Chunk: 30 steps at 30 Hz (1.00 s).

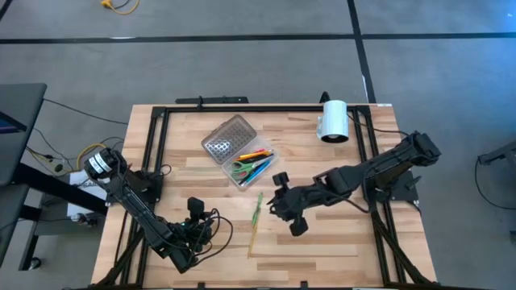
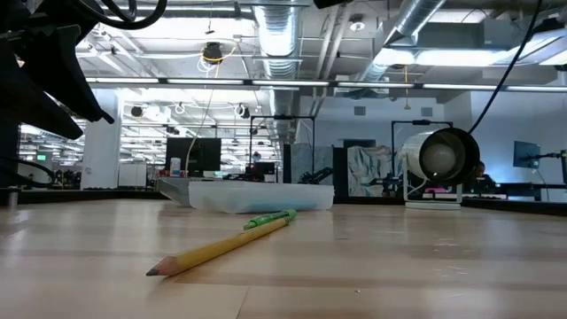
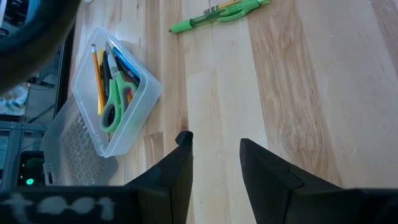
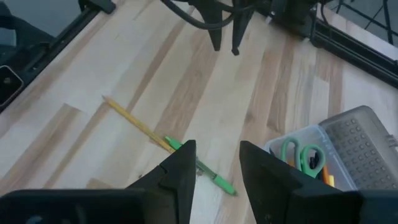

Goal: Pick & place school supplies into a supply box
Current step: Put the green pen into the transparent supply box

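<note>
Desk [image 1: 322,234]: yours to scan | supply box [image 1: 256,163]: lid open, beyond right end effector [image 1: 284,211], scissors [image 1: 240,169] inside | yellow pencil [image 1: 254,229] and green pen [image 1: 259,202]: touching, between both end effectors | left end effector [image 1: 196,211]: open, empty | right: open, empty

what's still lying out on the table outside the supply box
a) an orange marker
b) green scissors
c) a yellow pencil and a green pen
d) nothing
c: the yellow pencil and green pen lie on the wood beside the supply box; the scissors are inside it.
</note>
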Available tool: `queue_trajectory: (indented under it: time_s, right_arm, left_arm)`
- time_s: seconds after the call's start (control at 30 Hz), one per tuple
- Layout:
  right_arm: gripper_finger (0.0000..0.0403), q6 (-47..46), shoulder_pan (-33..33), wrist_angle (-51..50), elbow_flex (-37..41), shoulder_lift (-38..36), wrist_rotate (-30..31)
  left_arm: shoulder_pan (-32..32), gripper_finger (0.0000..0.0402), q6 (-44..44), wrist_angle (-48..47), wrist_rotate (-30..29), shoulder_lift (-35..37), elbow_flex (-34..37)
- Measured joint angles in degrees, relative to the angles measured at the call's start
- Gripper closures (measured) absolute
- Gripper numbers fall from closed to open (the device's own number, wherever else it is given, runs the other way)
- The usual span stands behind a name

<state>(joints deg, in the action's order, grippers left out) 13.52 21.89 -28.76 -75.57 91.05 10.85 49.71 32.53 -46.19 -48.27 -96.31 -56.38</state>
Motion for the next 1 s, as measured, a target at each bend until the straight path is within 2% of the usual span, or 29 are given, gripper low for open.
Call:
queue_trajectory:
  time_s: [0.23, 0.43, 0.6, 0.73, 1.0]
  right_arm:
    - [0.0285, 0.0, -0.3, 0.5, 0.0, 2.1, -0.2]
    - [0.0285, 0.4, -1.7, 1.6, 0.0, 8.5, -0.7]
    - [0.0285, 1.5, -3.3, 5.3, 0.0, 15.1, -4.8]
    - [0.0285, 2.0, -4.5, 8.4, 0.1, 19.6, -5.2]
    - [0.0274, 4.5, -6.8, 11.0, 0.0, 24.4, -7.8]
  left_arm:
    - [0.0, 0.0278, -0.1, 0.0, -0.1, 0.0, 0.0]
    - [0.0, 0.0278, -0.1, 0.0, -0.1, 0.0, 0.0]
    - [0.0, 0.0278, -0.2, 0.0, -0.2, 0.0, 0.0]
    - [0.0, 0.0278, -0.2, 0.0, -0.2, 0.0, 0.0]
    - [0.0, 0.0278, -0.4, 0.0, -0.2, 0.0, 0.0]
